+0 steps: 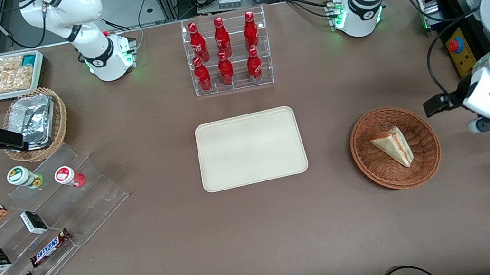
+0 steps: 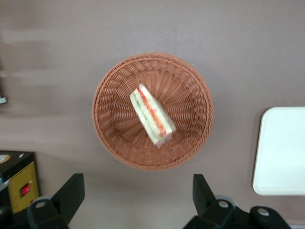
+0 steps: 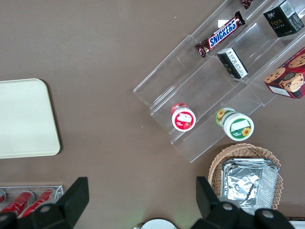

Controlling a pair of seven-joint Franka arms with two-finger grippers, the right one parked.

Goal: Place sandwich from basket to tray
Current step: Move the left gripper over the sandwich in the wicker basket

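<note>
We take the tray as our landmark: a flat cream rectangle lying in the middle of the brown table, with nothing on it. Toward the working arm's end of the table from the tray, well apart from it, sits the round reddish-brown basket. The sandwich lies inside that basket, roughly at its centre, resting on one flat face; the wrist view shows red and green filling along its cut edge.

The gripper hangs above the table farther still from the tray than the basket is, at the basket's edge and not touching it. Its two dark fingers are spread wide apart, with nothing between them. In the front view we see only the arm's white body and a black part near the basket, so we judge the fingers from the wrist view alone.

Farther from the front camera than the tray stands a clear rack of red bottles. Toward the parked arm's end from the tray lie a clear stepped stand bearing candy bars and small tubs.
</note>
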